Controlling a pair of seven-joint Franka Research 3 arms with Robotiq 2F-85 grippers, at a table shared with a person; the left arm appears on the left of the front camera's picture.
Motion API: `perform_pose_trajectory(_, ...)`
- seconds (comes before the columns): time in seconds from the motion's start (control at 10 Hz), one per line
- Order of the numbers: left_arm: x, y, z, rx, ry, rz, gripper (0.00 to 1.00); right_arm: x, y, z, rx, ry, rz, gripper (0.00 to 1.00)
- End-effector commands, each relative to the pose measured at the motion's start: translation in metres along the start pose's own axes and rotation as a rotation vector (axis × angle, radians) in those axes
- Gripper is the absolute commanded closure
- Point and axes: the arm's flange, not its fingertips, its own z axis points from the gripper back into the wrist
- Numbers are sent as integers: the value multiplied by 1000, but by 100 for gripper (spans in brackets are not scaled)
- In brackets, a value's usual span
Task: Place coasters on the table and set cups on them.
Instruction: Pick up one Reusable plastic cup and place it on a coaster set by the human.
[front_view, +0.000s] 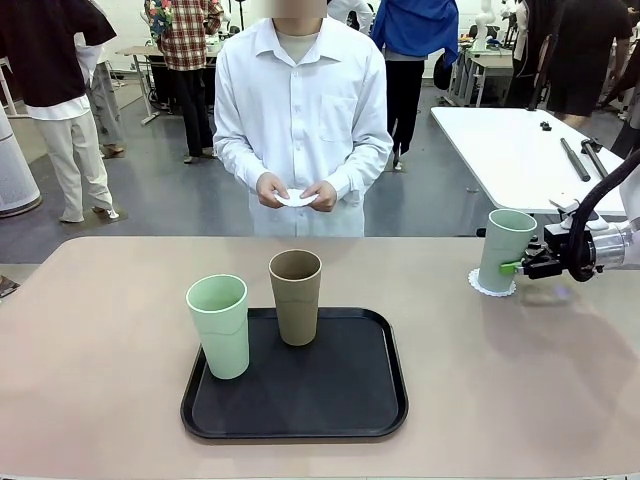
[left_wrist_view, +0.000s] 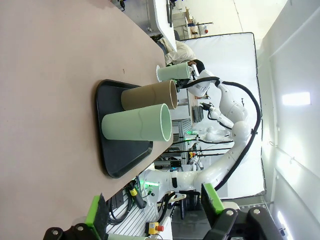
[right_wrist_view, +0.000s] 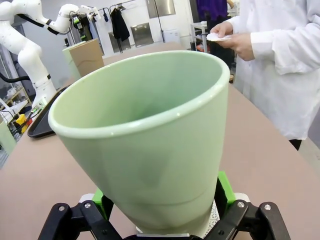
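At far right, right claw (front_view: 512, 267) grips mint cup (front_view: 507, 235) on coaster (front_view: 490, 290); left claw (left_wrist_view: 154, 202) spread.

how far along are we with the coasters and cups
Done: one mint cup stands on a coaster at the table's right side, the right tool gripping it. In hand: the person holds a second coaster. Left: the other mint cup and tan cup sit on the black tray; left tool open.

coaster (front_view: 477, 285) largely under cup (front_view: 506, 245), fingers (right_wrist_view: 225, 192) half-hidden
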Motion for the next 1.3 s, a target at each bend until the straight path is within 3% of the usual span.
perform_pose_trajectory(0.0, 0, 0, 2, -19, -8, -12, 0, 4, -7, 0, 17, 44, -11, 0)
perform_pose_trajectory(1.2, 0, 0, 2, -19, -8, -12, 0, 2, -6, 18, 9, 148, -16, 0)
